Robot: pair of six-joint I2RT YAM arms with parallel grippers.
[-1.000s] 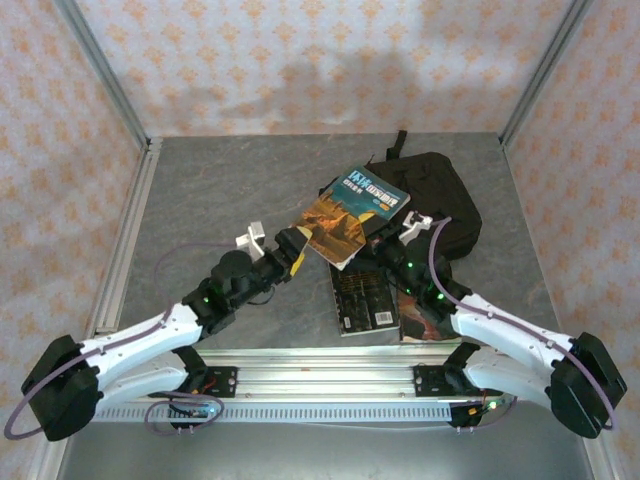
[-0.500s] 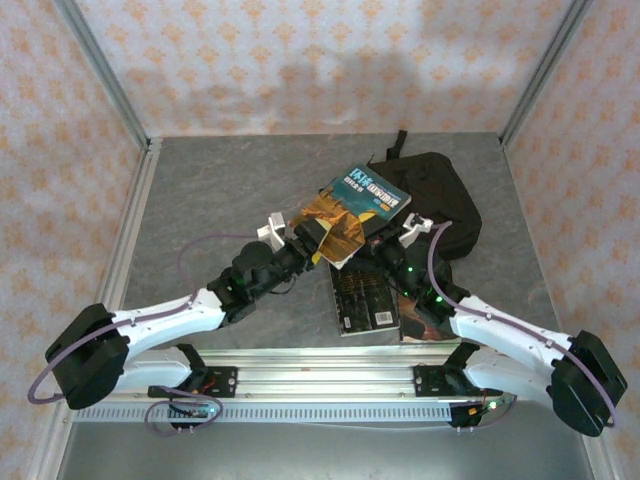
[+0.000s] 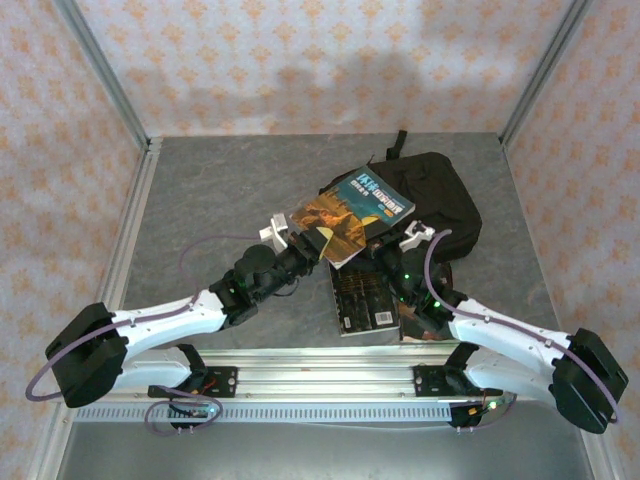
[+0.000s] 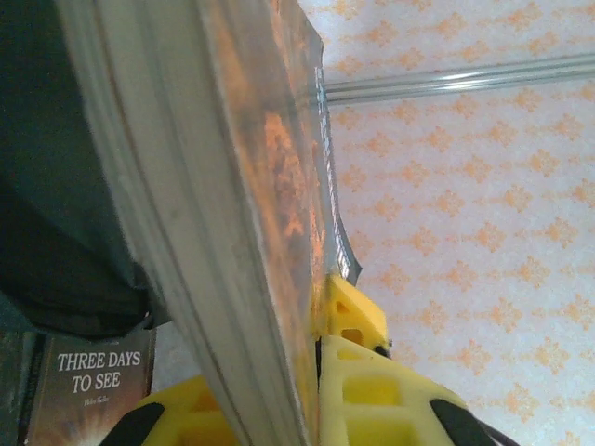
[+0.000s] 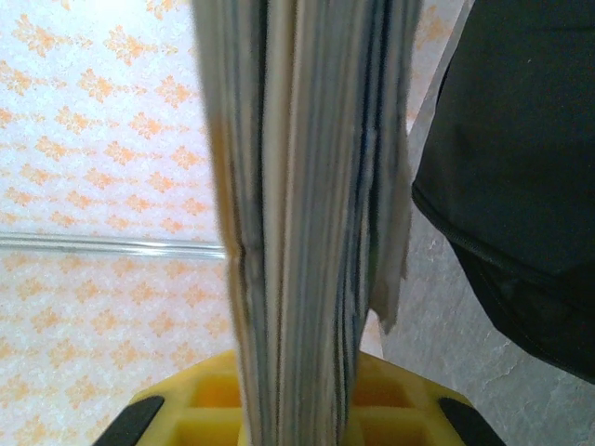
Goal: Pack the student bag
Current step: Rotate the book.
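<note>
Book [image 3: 350, 208]: clamped tight between left gripper [image 3: 306, 240] and right gripper [image 3: 388, 238], aloft by student bag [image 3: 440, 190] (nothing visibly packed); other books [image 3: 365, 300] waiting.

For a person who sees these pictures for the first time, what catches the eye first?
The book with an orange and teal cover stands out, held tilted above the table by the left gripper and the right gripper. Just behind it lies the black student bag.
</note>
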